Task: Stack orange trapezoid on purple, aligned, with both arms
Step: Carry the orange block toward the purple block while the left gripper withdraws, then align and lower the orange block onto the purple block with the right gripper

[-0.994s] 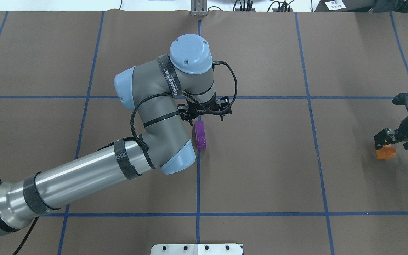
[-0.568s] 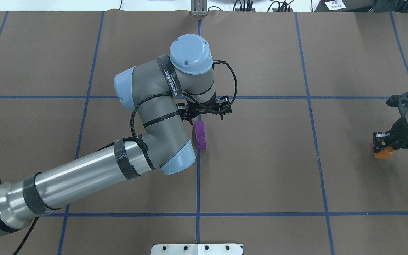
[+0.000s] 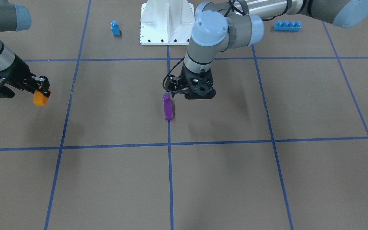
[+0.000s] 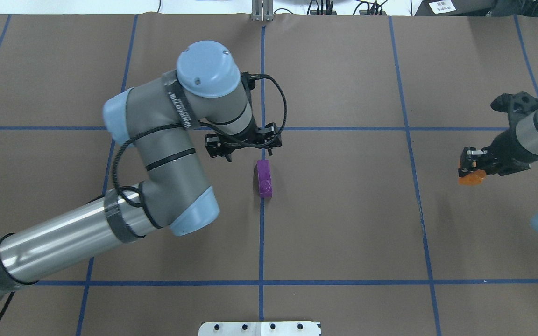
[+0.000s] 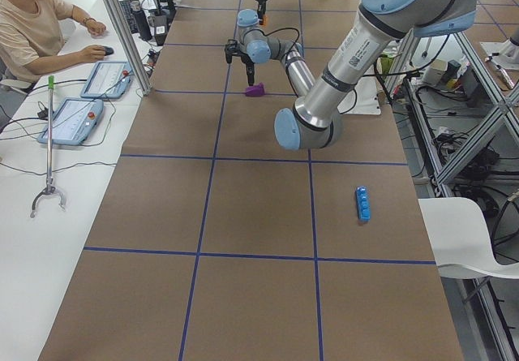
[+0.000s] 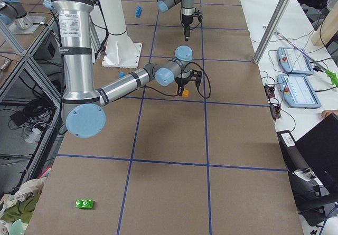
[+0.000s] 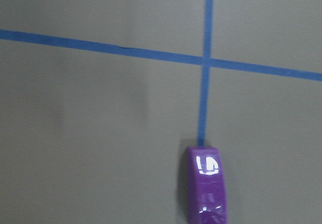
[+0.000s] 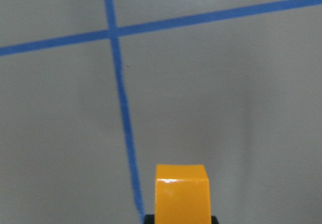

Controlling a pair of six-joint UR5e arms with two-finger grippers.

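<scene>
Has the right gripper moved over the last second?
Yes. In the overhead view, the right gripper, shut on the orange trapezoid, has shifted leftward, closer to the vertical blue tape line.

A brown surface carries a blue tape grid. In the front-facing view a blue one-stud block stands upper left, a white mount top centre and a blue four-stud brick upper right. A green block lies lower left in the right view. In the left view a seated person is upper left, with two tablets and a grabber below.
</scene>
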